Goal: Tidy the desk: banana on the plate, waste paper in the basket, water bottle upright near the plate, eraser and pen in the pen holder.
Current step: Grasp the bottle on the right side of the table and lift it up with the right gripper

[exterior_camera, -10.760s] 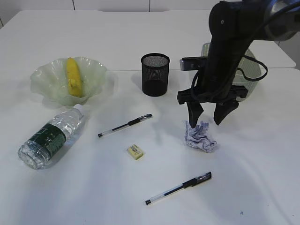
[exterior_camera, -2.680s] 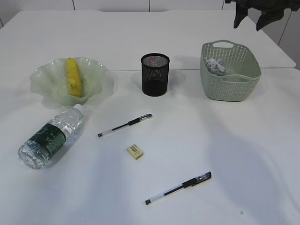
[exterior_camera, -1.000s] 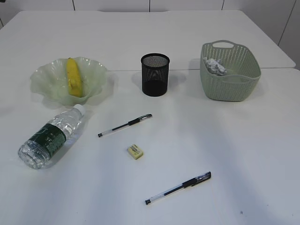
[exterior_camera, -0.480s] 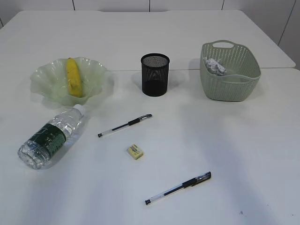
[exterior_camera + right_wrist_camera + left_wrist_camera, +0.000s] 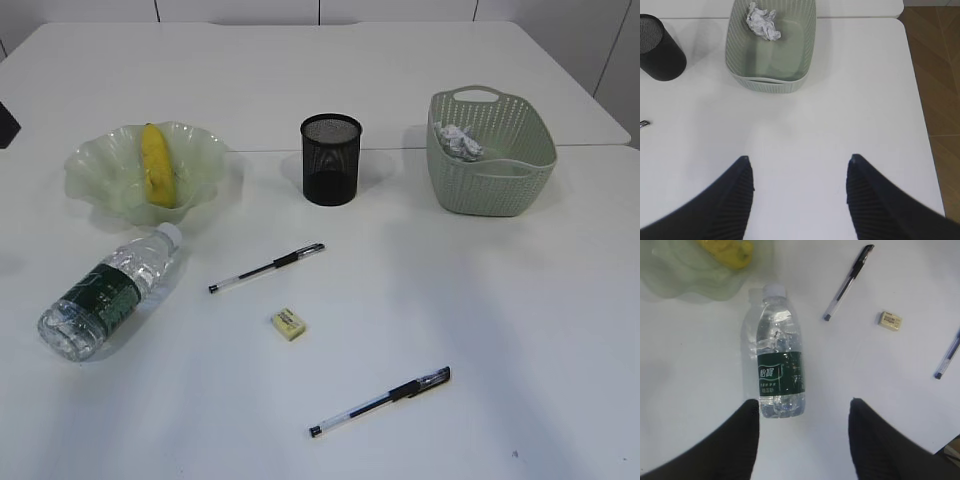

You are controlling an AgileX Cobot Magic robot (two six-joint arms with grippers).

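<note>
Bring your left gripper (image 5: 804, 440), its jaws apart and empty, straight down onto the clear plastic water bottle with the dark green label (image 5: 777, 367) lying just ahead of its fingertips, cap pointing away toward the pale green glass plate (image 5: 687, 282). Grasp across the label, where the ribbed, water-filled body looks stiffest.

In the left wrist view, the frame edge cropped the pale green wavy-rimmed plate (image 5: 695, 282), the yellow banana (image 5: 727, 250) and a blue-tipped pen (image 5: 948, 354).
</note>
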